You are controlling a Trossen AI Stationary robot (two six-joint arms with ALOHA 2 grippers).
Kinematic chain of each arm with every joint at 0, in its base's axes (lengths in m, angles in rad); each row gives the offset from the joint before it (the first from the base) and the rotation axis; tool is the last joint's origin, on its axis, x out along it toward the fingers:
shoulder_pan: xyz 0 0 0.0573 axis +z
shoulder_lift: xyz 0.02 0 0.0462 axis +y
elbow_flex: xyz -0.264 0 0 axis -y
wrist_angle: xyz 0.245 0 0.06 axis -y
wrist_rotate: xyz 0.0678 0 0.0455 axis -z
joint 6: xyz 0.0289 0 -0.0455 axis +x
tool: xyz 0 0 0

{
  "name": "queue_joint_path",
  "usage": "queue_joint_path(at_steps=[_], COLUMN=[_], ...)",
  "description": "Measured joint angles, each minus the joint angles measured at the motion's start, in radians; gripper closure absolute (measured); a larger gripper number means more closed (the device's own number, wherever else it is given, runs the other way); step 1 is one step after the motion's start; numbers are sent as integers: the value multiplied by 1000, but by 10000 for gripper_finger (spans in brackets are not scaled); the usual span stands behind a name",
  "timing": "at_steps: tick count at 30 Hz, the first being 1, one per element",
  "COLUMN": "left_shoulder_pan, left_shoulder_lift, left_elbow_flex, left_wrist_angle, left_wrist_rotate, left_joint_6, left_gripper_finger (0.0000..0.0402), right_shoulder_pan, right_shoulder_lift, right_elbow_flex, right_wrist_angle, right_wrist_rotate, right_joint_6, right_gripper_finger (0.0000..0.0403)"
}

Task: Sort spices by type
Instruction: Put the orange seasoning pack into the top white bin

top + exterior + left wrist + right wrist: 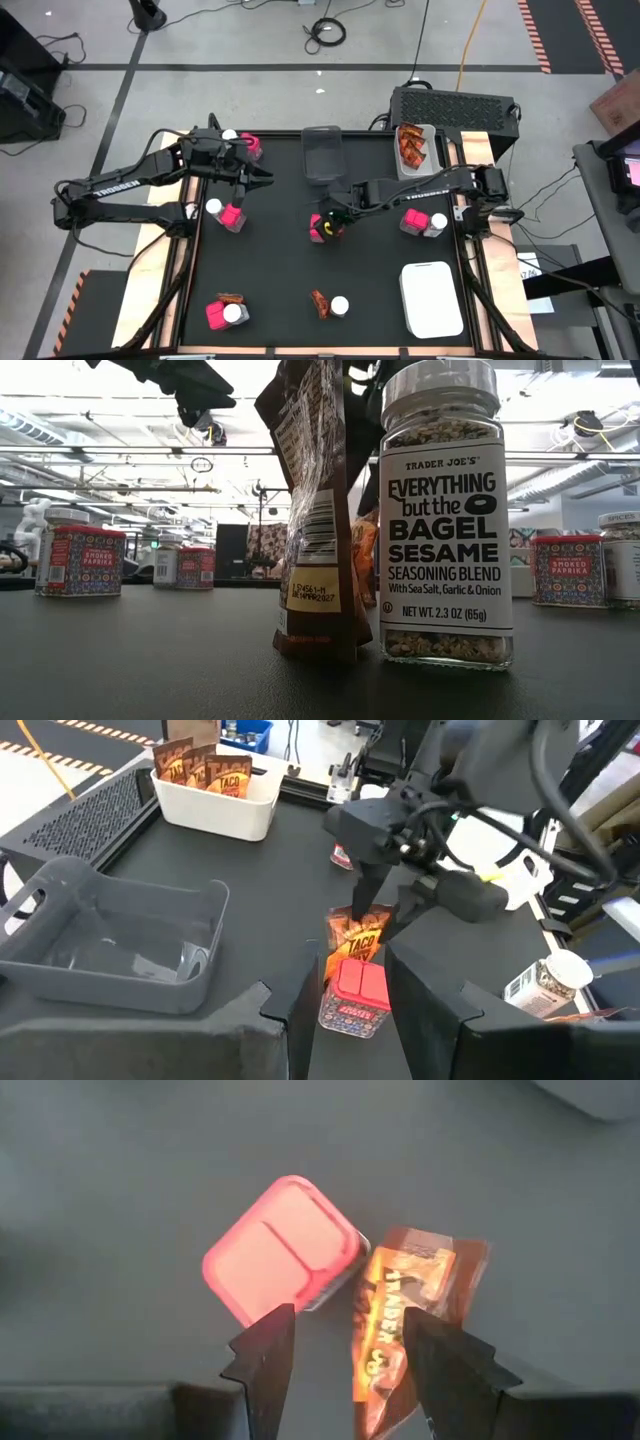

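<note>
Right gripper over a pink tin and taco sachet near the mat's middle, below the grey tray.

Taking the dark grey plastic tray (322, 152) as landmark: just toward the near edge from it, the right gripper (328, 216) hangs with its fingers (262, 1355) parted to a middling gap and gripping nothing, an orange-red crinkly taco sachet (402, 1325) showing in that gap and a bright pink square-lidded paprika tin (282, 1250) touching the sachet's side. The left gripper (262, 175) waits to the tray's left, fingers narrowly apart and empty, near a second pink tin (233, 214). To the tray's right a white rectangular bin (414, 146) holds more sachets. Farther from the tray, toward the near edge, a clear seasoning jar with a white round lid (340, 305) stands beside another sachet (319, 302).
</note>
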Motion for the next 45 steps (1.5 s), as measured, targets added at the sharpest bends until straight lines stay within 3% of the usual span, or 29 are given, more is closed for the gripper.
queue_joint_path(at_steps=[11,17,20,38,42,45], left_shoulder_pan=[0,0,0,0,0,0], left_shoulder_lift=[0,11,25,61,66,65], left_elbow_flex=[0,0,0,0,0,0], left_wrist_angle=[1,2,1,-2,-2,-2], left_wrist_rotate=[0,-1,-1,3,4,4], left_joint_6=[25,25,24,30,43,44], left_gripper_finger=[282,282,282,282,282,282], right_shoulder_pan=[-21,-61,-72,-3,-6,-13], right_shoulder_lift=[-28,-94,-97,14,28,26], right_elbow_flex=[0,1,1,0,0,0], right_wrist_angle=[58,-1,-43,-49,-39,-39], right_wrist_rotate=[-37,70,73,42,12,-10], right_joint_6=[26,44,31,42,7,-10], right_gripper_finger=[220,220,220,222,254,314])
